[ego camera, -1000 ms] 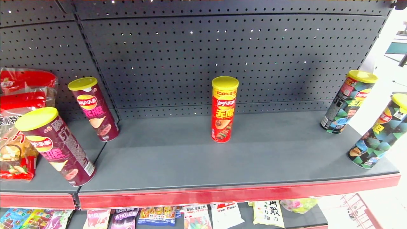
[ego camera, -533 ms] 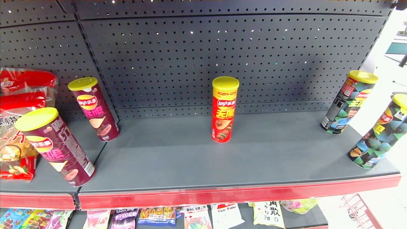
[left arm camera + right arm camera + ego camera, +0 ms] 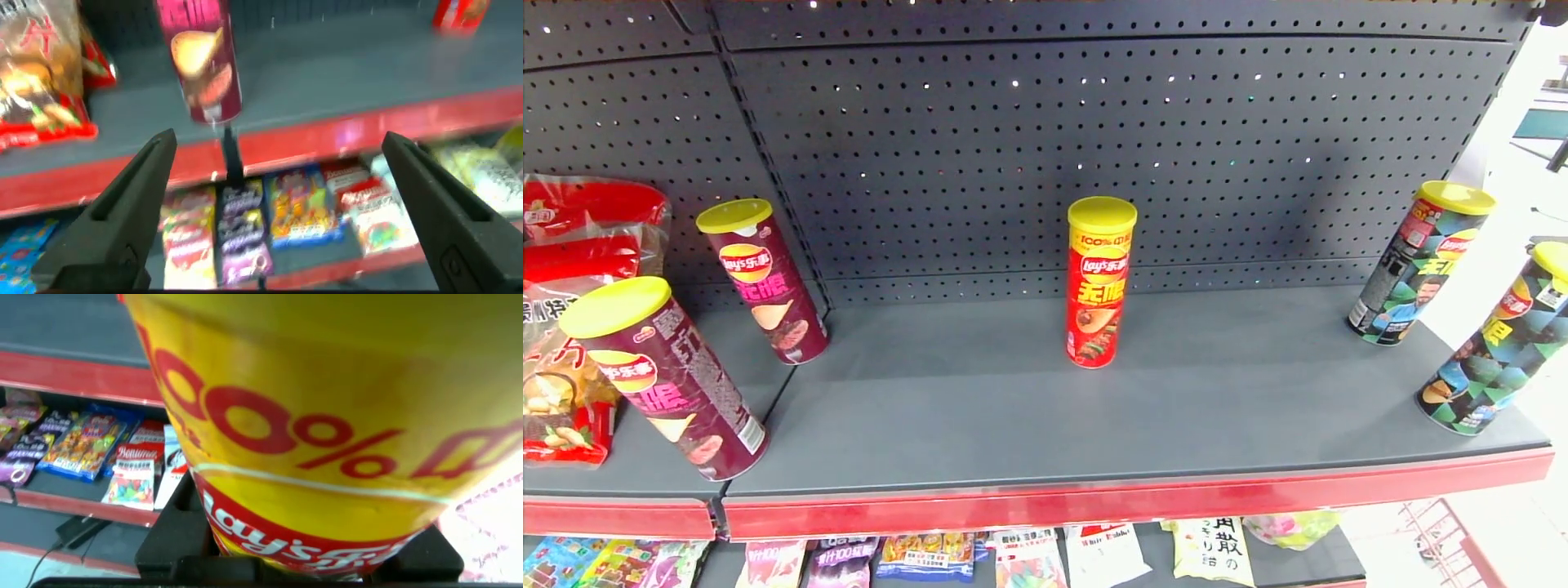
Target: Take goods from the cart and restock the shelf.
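Dark pegboard backs a grey shelf (image 3: 1176, 384) with a red front lip. From the head view, a red can (image 3: 1101, 282) stands upright mid-shelf. Two maroon cans (image 3: 764, 282) stand to its left beside snack bags (image 3: 564, 327), and two dark patterned cans (image 3: 1417, 261) stand at the right end.

At the left wrist, the left hand (image 3: 278, 143) is released, its fingers (image 3: 131, 204) spread wide with nothing between them. It faces the red lip, with the nearer maroon can (image 3: 204, 61) beyond and packets (image 3: 302, 208) on the lower shelf.

At the right wrist, the right hand (image 3: 298, 567) grasps a yellow-and-red can (image 3: 310, 400), off the shelf, with the lip behind it.
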Available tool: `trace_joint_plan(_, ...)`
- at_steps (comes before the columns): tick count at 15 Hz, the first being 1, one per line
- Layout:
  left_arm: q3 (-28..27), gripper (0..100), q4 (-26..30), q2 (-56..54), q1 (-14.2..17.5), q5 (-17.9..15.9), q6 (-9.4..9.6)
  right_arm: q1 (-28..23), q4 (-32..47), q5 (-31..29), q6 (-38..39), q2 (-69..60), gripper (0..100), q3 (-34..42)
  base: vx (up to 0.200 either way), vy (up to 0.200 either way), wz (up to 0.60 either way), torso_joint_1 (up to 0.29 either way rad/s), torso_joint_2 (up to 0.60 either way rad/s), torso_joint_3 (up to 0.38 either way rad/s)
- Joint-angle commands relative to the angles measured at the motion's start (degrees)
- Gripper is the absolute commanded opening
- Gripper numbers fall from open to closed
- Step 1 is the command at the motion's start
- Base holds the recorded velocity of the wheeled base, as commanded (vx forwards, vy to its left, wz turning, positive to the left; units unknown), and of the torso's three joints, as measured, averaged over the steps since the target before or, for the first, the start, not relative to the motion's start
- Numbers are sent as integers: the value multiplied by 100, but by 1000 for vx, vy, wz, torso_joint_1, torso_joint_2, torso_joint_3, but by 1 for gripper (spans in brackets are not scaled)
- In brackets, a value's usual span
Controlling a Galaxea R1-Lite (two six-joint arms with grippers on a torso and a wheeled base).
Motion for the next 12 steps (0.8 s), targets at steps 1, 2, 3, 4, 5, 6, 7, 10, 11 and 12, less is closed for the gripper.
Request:
trace_joint_plan(1,-1900,100,-549,2485,-163,40,-1304,-2,-7,1,5,9,0,28,0,0,0,0,0,0)
trace_joint_plan(2,-2207,100,-821,3021,-339,-162,-1304,-2,-42,1,-12,9,0,46,0,0,0,0,0,0)
trace_joint_plan(3,-2207,100,-848,3206,-541,-496,-1093,-2,-130,1,-21,9,0,81,0,0,0,0,0,0)
trace_joint_plan(4,-2093,100,-830,3338,-804,-1006,-609,-2,-165,-8,-12,9,0,99,0,0,0,0,0,0)
trace_joint_plan(5,-2014,100,-857,3725,-1121,-1595,-214,-11,-139,1,-12,9,0,90,0,0,0,0,0,0)
trace_joint_plan(6,-2119,100,-901,4182,-1305,-1990,-161,-11,-148,9,-21,9,0,90,0,0,0,0,0,0)
trace_joint_plan(7,-2242,100,-1015,4516,-1446,-2175,-135,-11,-156,9,-21,9,0,90,0,0,0,0,0,0)
trace_joint_plan(10,-2919,100,-2113,6537,-2501,-2386,-100,-11,-156,9,-21,9,0,90,0,0,0,0,0,0)
trace_joint_plan(11,-3077,100,-2324,7003,-2606,-2386,-100,-11,-156,9,-21,9,0,90,0,0,0,0,0,0)
trace_joint_plan(12,-3306,100,-2535,7521,-2624,-2386,-91,-11,-148,9,-21,9,0,90,0,0,0,0,0,0)
